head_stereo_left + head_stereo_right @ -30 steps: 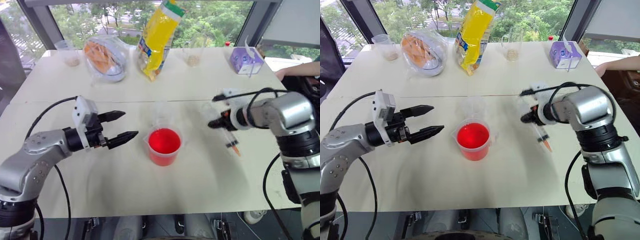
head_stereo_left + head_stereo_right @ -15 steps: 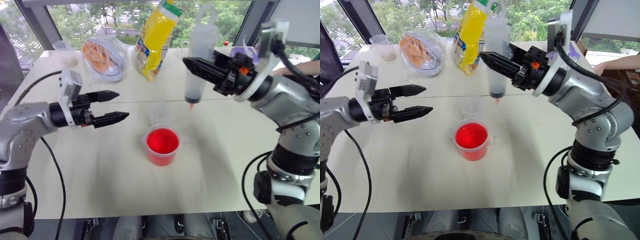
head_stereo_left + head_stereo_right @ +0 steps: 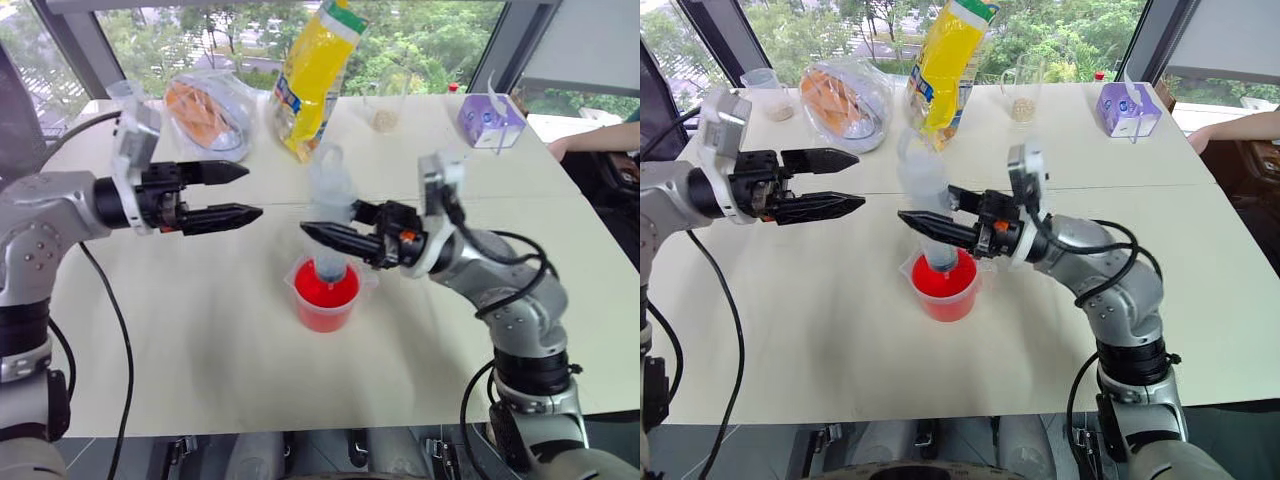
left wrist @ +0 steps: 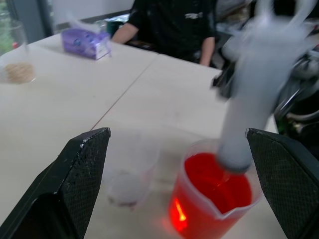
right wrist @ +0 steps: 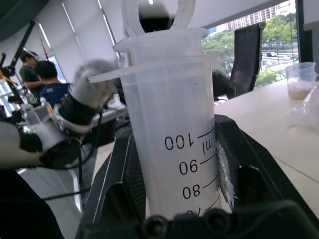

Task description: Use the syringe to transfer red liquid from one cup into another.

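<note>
— While the syringe (image 3: 330,225) stands upright, where is its tip?

— Down in the beaker (image 3: 325,297) of red liquid (image 3: 322,292), clamped in the right gripper (image 3: 322,236).

— And the small clear cup (image 4: 130,172)?

— Just beside the beaker. The left gripper (image 3: 232,192) hovers apart, fingers spread, holding nothing.

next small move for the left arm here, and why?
Probably bring the open left gripper over to the plunger top and pull it up. The right gripper already holds the syringe upright, tip in the red liquid of the beaker, plunger pushed in.
</note>
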Controlling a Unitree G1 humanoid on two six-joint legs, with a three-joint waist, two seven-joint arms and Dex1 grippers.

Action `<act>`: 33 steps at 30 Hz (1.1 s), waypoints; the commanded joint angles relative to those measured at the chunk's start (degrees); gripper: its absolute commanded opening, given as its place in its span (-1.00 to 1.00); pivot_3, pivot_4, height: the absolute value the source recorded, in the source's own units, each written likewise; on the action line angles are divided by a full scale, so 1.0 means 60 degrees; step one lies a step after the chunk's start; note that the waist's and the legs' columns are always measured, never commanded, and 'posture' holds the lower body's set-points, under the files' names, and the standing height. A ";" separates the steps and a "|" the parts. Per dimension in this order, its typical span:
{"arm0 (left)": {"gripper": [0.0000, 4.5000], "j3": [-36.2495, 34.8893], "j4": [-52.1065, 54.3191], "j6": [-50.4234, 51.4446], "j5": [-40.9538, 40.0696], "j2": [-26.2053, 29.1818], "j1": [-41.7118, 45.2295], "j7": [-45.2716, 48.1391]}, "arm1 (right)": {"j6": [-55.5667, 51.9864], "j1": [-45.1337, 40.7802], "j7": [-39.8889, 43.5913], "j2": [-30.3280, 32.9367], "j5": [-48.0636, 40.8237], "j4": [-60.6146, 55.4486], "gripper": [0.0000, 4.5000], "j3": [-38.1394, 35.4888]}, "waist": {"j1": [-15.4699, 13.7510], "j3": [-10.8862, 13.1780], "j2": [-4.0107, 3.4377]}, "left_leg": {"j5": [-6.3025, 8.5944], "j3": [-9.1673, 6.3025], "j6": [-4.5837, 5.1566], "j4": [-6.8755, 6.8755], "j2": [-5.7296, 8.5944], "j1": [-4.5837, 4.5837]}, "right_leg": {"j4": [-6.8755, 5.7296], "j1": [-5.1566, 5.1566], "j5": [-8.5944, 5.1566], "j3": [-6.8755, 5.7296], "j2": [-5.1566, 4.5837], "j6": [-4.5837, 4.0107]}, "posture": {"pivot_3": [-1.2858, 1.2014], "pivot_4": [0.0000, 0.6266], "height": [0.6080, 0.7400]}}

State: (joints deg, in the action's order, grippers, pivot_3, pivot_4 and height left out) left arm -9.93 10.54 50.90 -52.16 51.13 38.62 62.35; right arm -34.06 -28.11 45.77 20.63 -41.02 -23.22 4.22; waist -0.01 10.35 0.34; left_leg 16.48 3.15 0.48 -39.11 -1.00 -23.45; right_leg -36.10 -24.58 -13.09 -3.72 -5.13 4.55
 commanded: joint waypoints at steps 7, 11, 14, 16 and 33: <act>1.00 0.0317 0.0979 0.0003 -0.0204 0.0108 0.0191 0.0748 | 0.1336 0.0362 0.0487 -0.0157 0.0965 0.0333 -0.34 0.0584 | 0.0119 0.0001 0.0000 | -0.0005 -0.0001 -0.0008 0.0000 0.0003 0.0002 | -0.0003 0.0000 0.0000 0.0000 0.0000 0.0000 | 0.03 -0.52 1.00; 1.00 0.0493 0.0939 -0.0005 -0.0315 -0.0351 0.0557 0.0593 | 0.1369 0.0321 0.0557 -0.0108 0.1028 0.0336 -0.34 0.0618 | 0.0111 0.0001 0.0001 | -0.0006 -0.0004 -0.0011 0.0000 0.0002 0.0005 | -0.0007 0.0001 0.0000 0.0000 0.0003 0.0000 | 0.03 -0.52 1.00; 1.00 0.0580 0.0974 0.0030 -0.0357 -0.0585 0.0663 0.0609 | 0.1353 0.0313 0.0588 -0.0074 0.1062 0.0350 -0.34 0.0607 | 0.0106 0.0002 0.0002 | -0.0007 -0.0004 -0.0012 -0.0002 0.0005 0.0005 | -0.0006 0.0004 0.0000 0.0001 0.0002 0.0000 | 0.03 -0.52 1.00; 1.00 0.0538 0.0951 0.0150 -0.0554 -0.0775 0.0795 0.0511 | 0.1347 0.0315 0.0614 -0.0035 0.1090 0.0347 -0.34 0.0614 | 0.0107 0.0002 0.0002 | -0.0007 -0.0003 -0.0012 -0.0003 0.0004 0.0005 | -0.0005 0.0004 0.0000 0.0003 0.0002 0.0000 | 0.03 -0.52 1.00; 0.89 0.0854 0.1127 0.0437 -0.0862 -0.0799 0.0834 0.1015 | 0.1276 0.0230 0.0635 0.0033 0.1185 0.0343 -0.34 0.0648 | 0.0110 0.0004 0.0006 | -0.0007 -0.0006 -0.0012 -0.0003 0.0006 0.0007 | -0.0008 0.0004 0.0000 0.0003 0.0004 0.0001 | 0.03 -0.52 1.00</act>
State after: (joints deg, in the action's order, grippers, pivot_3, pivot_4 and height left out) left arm -4.53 16.15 53.62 -56.89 46.06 43.35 68.22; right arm -27.12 -25.58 49.44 21.00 -33.76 -19.99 8.34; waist 0.65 10.38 0.37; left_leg 16.43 3.12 0.41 -39.13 -0.97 -23.41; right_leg -36.15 -24.55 -13.09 -3.71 -5.11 4.56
